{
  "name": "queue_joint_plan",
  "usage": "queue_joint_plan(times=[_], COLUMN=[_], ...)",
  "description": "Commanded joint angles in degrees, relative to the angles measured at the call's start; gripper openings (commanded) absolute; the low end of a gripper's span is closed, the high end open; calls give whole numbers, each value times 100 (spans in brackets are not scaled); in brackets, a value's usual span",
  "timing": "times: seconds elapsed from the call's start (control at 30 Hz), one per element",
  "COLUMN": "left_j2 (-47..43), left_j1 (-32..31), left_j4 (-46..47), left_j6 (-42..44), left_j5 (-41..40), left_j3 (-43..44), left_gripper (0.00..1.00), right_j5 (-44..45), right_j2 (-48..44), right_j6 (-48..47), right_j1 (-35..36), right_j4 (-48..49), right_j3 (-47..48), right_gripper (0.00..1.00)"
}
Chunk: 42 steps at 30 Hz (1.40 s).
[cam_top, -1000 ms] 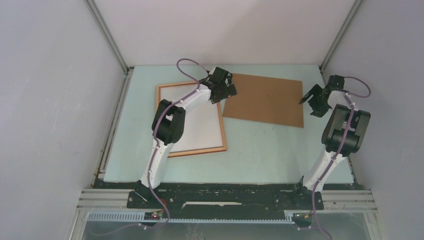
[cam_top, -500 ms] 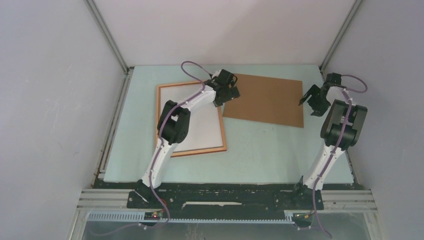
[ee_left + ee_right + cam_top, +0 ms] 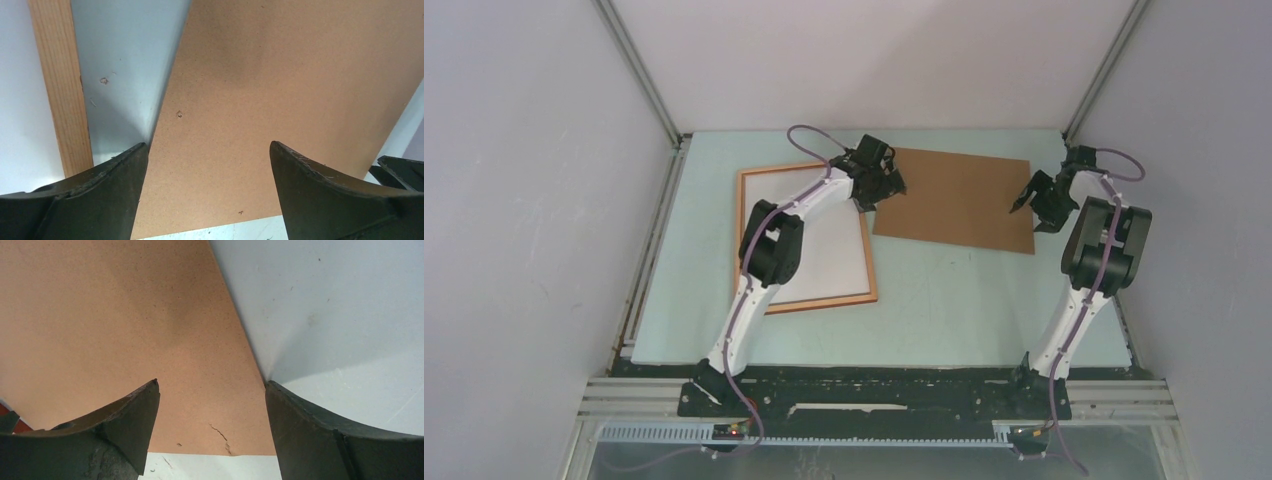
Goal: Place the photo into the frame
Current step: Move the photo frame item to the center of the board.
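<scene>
Both grippers had crept inward since a second earlier: left gripper point(image 3: 210, 144) slid over the left edge of the backing board point(image 3: 954, 200), right gripper point(image 3: 211, 382) came in over its right edge; the board looked nudged a touch rightward. Left jaws stood wide, one finger at the board's edge, the other over the board, gripping nothing; right jaws also wide, straddling the opposite edge, empty.

Risks: the board lay flat on the table point(image 3: 944, 300), so closing fingers would likely skid it rather than lift it; an uneven pull from the two sides could bend or twist it; its near-left corner sat just beside the frame point(image 3: 62, 90), so a shove leftward could knock the frame askew.

The frame lay left of the board, a white sheet point(image 3: 824, 260) filling it; no sunset print of the photo was visible, and I could not tell whether that sheet was the photo face down. The left arm point(image 3: 769, 245) crossed over the frame, hiding part of it and blocking access.
</scene>
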Motion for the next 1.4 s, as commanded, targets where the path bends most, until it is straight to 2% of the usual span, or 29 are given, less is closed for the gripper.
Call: queue_joint_plan(times=[0.0, 0.3, 0.47, 0.7, 1.13, 1.37], left_j2=[-127, -737, -1270, -2092, -3685, -4025], left_j1=[-10, -57, -123, -216, 89, 241], left_j4=[476, 1389, 1643, 2060, 2989, 3168], left_j6=[-159, -458, -513, -650, -794, -611], left_j5=[771, 1787, 1899, 2026, 1869, 1815], left_j3=[-26, -461, -840, -1876, -4980, -5831], left_gripper=[89, 84, 84, 83, 84, 85], right_j5=[-791, -1702, -1772, -1755, -1511, -1613], right_j2=[-231, -430, -650, -861, -1281, -1337], right_j6=[3, 278, 363, 350, 293, 362], right_j1=[-66, -267, -238, -128, 702, 1021], right_j4=[9, 532, 659, 710, 840, 981], right_j3=[-132, -677, -951, -1263, -1900, -2098], right_gripper=[84, 83, 82, 82, 82, 82])
